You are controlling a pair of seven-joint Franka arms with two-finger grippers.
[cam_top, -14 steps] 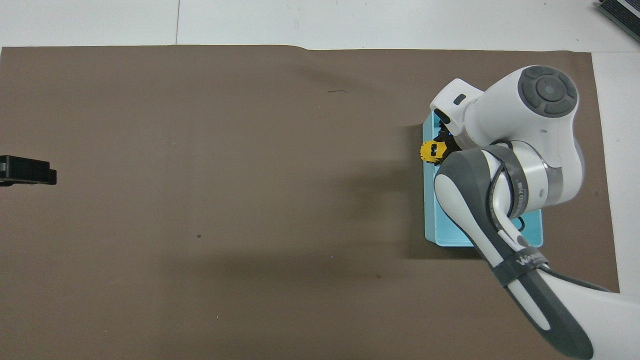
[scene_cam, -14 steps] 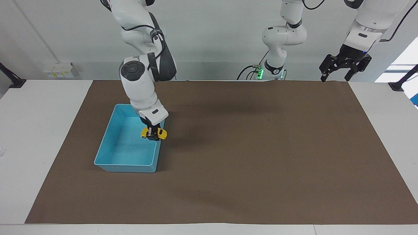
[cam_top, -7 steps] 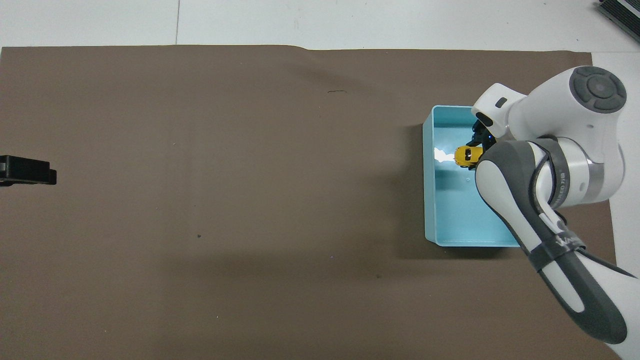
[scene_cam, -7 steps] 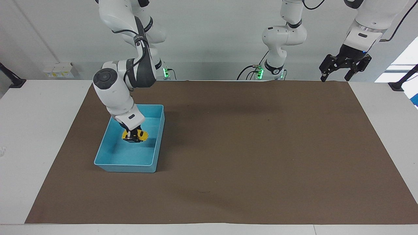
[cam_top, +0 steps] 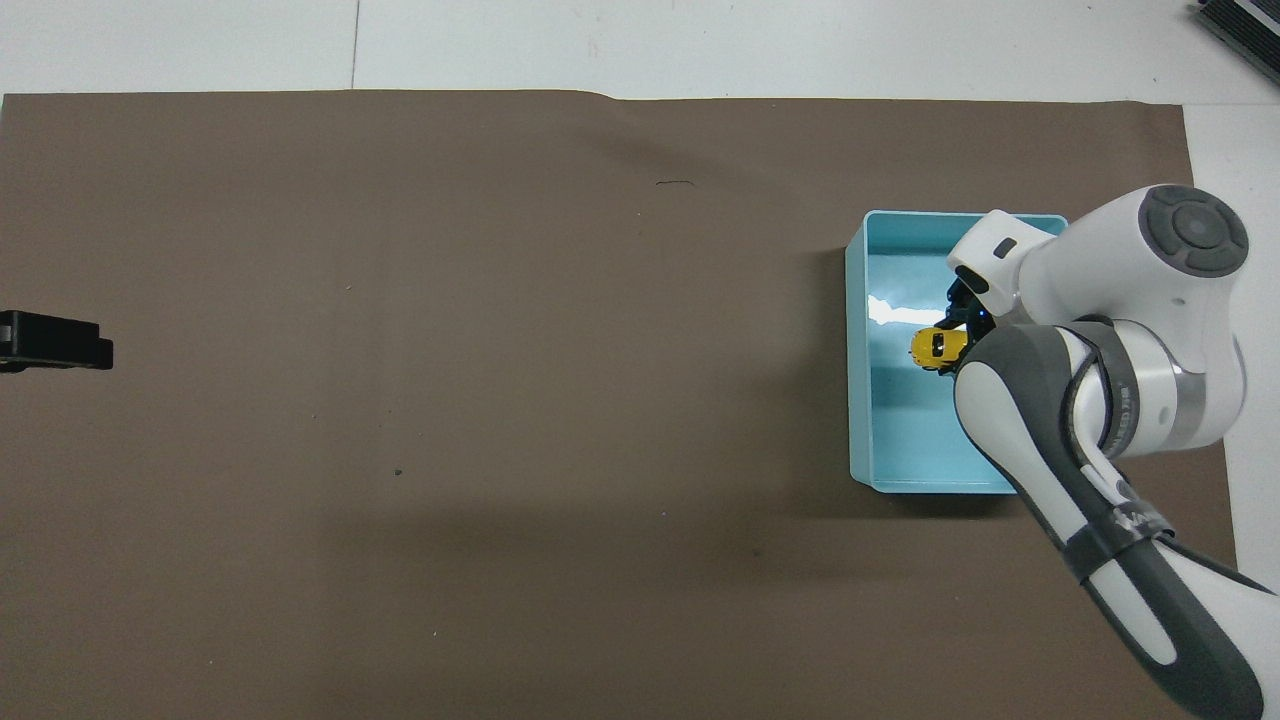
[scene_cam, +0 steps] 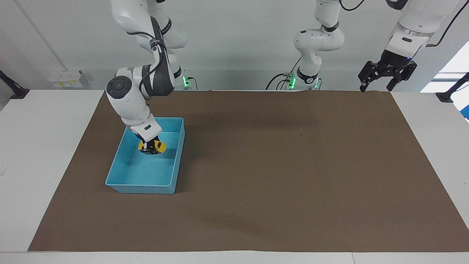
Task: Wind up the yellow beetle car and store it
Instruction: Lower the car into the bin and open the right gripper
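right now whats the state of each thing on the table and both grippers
yellow beetle car: held inside the blue bin, upright
blue bin: open-topped, sitting on the brown mat
right gripper: shut on the car, down in the bin
left gripper: open, empty, waiting raised at the mat's edge

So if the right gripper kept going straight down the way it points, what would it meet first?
Probably the floor of the blue bin. The right gripper, shut on the yellow beetle car, points down into the bin, so the car's wheels would likely touch first; the gripper is still some way above the table.
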